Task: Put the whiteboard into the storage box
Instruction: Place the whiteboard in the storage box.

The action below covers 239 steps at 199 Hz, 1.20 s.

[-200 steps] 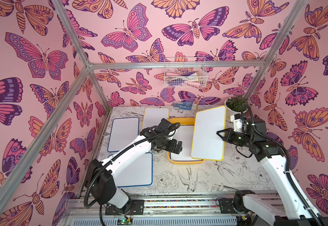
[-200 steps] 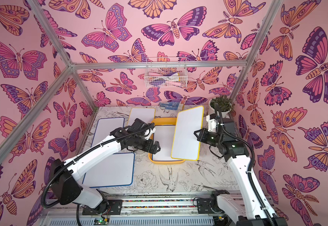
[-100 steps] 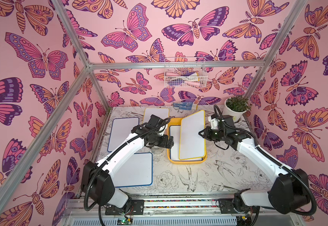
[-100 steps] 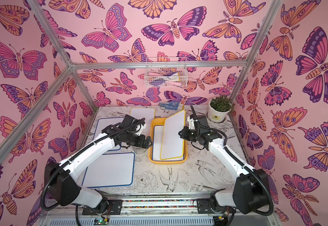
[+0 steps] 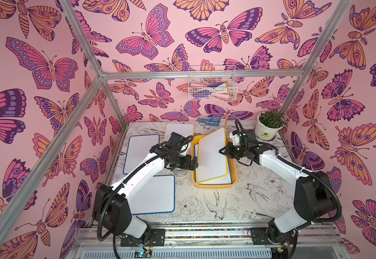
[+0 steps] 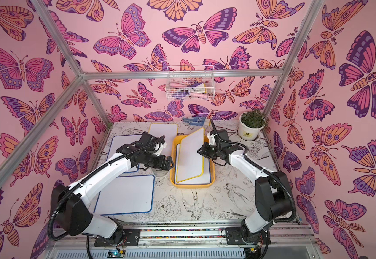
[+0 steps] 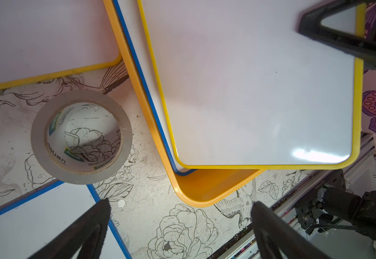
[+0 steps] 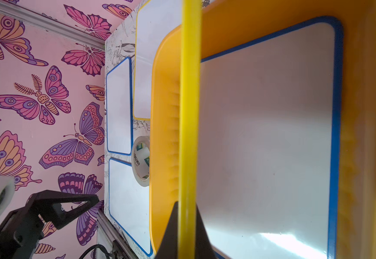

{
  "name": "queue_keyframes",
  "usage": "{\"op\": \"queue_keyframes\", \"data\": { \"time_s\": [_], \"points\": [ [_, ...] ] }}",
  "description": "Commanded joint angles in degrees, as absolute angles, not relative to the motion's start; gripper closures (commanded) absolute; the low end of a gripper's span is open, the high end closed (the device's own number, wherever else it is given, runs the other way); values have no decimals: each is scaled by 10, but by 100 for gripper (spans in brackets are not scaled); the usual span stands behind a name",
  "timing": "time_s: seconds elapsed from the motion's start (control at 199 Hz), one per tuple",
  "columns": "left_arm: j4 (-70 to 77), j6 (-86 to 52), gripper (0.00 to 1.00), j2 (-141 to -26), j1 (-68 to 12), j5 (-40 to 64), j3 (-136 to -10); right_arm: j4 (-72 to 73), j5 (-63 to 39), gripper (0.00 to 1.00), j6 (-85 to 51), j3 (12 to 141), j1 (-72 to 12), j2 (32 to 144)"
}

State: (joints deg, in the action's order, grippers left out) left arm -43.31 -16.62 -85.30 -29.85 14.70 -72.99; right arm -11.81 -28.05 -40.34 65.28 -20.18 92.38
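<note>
The right claw [image 5: 222,150], pinching the yellow-framed whiteboard [image 5: 211,154] by its edge, has swung it down from mid-air. The board now slants from the claw into the storage box [image 5: 233,177] below, nearly ready for release. The left claw [image 5: 193,162] waits spread, opposite.

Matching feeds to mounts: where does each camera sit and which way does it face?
Top views: high over the arms' bases, looking down toward the back wall; both arms whole.
Left wrist: above the table, looking down at the tape roll and storage box corner; the open left gripper shows.
Right wrist: looks along the yellow-framed whiteboard edge pinched by the right gripper.
Shared: both wrist views show tape roll, storage box and that board.
</note>
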Motion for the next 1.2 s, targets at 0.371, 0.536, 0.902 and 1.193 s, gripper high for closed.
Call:
{"op": "queue_keyframes", "data": {
  "time_s": [0.371,0.536,0.902,1.193],
  "points": [
    [-431,-173,0,-849,-290,163,-717,-113,-301,81,-370,682,-197,986],
    [-431,-174,0,-851,-290,162,-717,-100,-296,69,-372,667,-188,987],
    [-431,-174,0,-856,-288,164,-718,-92,-250,34,-363,641,-185,983],
    [-431,-182,0,-874,-288,162,-718,-101,-160,1,-336,602,-187,926]
  ]
}}
